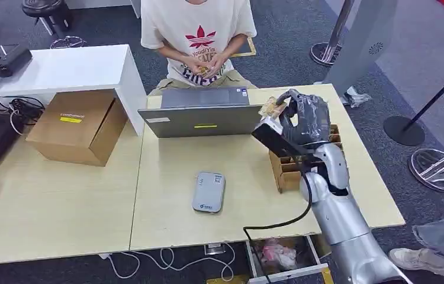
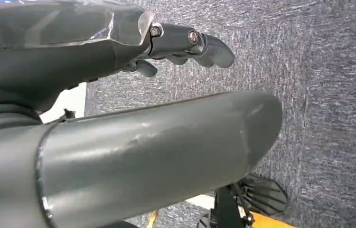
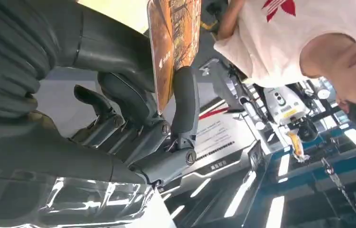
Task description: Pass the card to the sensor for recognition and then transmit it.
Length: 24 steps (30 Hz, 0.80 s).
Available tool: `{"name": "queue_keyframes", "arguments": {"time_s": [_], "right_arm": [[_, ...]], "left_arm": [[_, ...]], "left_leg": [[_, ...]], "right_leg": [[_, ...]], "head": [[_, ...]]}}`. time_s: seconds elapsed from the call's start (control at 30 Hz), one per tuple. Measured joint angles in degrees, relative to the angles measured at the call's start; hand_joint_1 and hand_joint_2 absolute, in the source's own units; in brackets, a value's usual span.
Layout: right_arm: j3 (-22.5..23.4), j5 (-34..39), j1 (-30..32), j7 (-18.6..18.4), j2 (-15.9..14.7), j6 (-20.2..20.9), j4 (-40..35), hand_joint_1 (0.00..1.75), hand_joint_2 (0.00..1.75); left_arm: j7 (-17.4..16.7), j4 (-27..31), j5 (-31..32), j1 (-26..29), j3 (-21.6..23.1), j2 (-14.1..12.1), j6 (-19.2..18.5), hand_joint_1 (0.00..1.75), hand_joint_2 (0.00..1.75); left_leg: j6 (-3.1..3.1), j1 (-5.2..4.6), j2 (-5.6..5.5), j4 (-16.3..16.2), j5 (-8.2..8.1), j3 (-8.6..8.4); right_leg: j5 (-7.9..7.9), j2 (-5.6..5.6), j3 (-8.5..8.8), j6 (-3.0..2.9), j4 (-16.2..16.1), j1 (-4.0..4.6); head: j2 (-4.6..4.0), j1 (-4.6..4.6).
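My right hand [image 1: 302, 121] is raised above the right side of the table, just right of the laptop, and pinches an orange patterned card [image 1: 273, 107] between thumb and a finger. The right wrist view shows the same card [image 3: 173, 42] at a slant, clamped by the dark fingers [image 3: 185, 99]. A grey card sensor [image 1: 209, 191] lies flat on the table, lower and to the left of that hand. My left hand [image 2: 185, 45] hangs over grey carpet with its fingers curled and nothing in them.
A person in a white T-shirt [image 1: 199, 32] sits behind the open laptop [image 1: 203, 112]. A small cardboard holder [image 1: 293, 165] stands under my right hand. A brown carton [image 1: 77, 125] sits at the left, and an open drawer [image 1: 282, 254] juts out below the table's front edge.
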State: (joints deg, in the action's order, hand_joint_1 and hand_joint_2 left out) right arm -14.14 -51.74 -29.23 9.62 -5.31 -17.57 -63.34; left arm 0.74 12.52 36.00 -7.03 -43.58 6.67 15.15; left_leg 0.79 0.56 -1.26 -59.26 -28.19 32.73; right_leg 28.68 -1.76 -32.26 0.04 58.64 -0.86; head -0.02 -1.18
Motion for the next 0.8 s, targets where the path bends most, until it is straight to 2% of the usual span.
{"name": "queue_keyframes", "arguments": {"time_s": [0.8], "right_arm": [[-2.86,1.18,-0.01,-0.20,4.79,2.12,4.50,1.75,1.75]], "left_arm": [[-0.26,0.00,1.22,-0.61,0.02,0.22,-0.20,0.00,0.00]], "left_leg": [[0.00,0.00,0.00,0.00,0.00,0.00]], "right_leg": [[0.00,0.00,0.00,0.00,0.00,0.00]], "head": [[0.00,0.00]]}}
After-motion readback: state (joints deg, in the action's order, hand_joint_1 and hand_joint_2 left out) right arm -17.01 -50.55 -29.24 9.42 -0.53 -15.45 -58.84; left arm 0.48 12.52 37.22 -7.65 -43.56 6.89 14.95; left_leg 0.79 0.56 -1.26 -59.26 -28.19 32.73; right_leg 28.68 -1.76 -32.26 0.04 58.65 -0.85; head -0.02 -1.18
